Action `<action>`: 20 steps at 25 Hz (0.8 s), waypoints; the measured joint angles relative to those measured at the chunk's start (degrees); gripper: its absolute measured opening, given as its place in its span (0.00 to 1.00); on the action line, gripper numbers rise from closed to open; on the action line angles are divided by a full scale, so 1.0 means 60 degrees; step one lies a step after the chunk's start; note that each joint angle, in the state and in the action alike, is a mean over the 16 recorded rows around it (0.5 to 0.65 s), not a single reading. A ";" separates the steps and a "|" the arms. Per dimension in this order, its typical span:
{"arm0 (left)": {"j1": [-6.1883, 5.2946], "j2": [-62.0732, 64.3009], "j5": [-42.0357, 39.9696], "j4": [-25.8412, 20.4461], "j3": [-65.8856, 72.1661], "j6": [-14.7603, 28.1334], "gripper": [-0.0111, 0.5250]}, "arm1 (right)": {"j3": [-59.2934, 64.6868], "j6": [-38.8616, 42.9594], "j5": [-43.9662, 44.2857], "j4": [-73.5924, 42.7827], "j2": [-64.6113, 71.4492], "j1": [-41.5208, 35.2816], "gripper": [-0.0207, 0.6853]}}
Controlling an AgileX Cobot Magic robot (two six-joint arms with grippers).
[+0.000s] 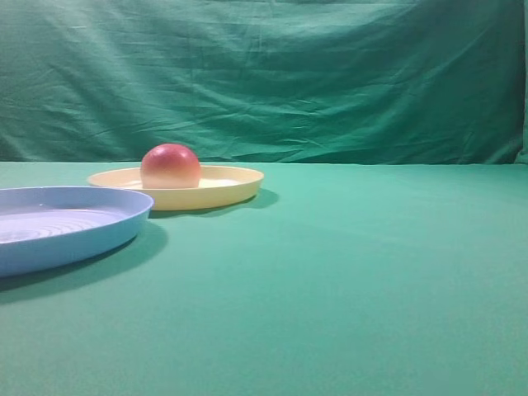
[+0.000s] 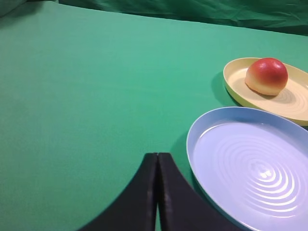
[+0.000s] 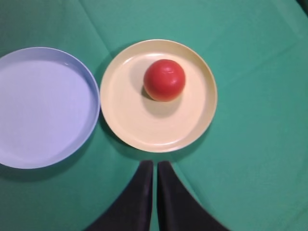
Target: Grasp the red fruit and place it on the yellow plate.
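The red fruit [image 1: 170,166] [image 2: 266,76] [image 3: 164,79] rests on the yellow plate [image 1: 223,188] [image 2: 298,98] [image 3: 134,120], toward its upper middle in the right wrist view. My right gripper [image 3: 155,163] hangs high above the cloth, just short of the plate's near rim, shut with nothing between its fingers. My left gripper [image 2: 157,155] is shut and empty, low over the cloth beside the blue plate. Neither gripper shows in the exterior high view.
A light-blue plate [image 1: 49,239] [image 2: 250,163] [image 3: 43,106] with concentric ridges lies left of the yellow plate, almost touching it. Green cloth [image 1: 371,272] covers the table and hangs as a backdrop behind it.
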 joint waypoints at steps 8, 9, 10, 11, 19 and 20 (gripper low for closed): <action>0.0000 0.0000 0.0000 0.0000 0.0000 0.0000 0.02 | 0.0019 0.1077 0.0071 -0.0197 -0.2059 -0.0028 0.03; 0.0000 0.0000 0.0000 0.0000 0.0000 0.0000 0.02 | 0.0054 0.1168 0.0076 -0.0173 -0.2389 -0.0048 0.03; 0.0000 0.0000 0.0000 0.0000 0.0000 0.0000 0.02 | 0.0109 0.1250 0.0070 -0.0143 -0.2734 -0.0079 0.03; 0.0000 0.0000 0.0000 0.0000 0.0000 0.0000 0.02 | 0.0195 0.1325 0.0051 -0.0109 -0.3092 -0.0122 0.03; 0.0000 0.0000 0.0000 0.0000 0.0000 0.0000 0.02 | 0.2151 0.1703 -0.0599 0.0207 -0.5988 -0.1012 0.03; 0.0000 0.0000 0.0000 0.0000 0.0000 0.0000 0.02 | 0.2567 0.1714 -0.0749 0.0244 -0.6337 -0.1187 0.03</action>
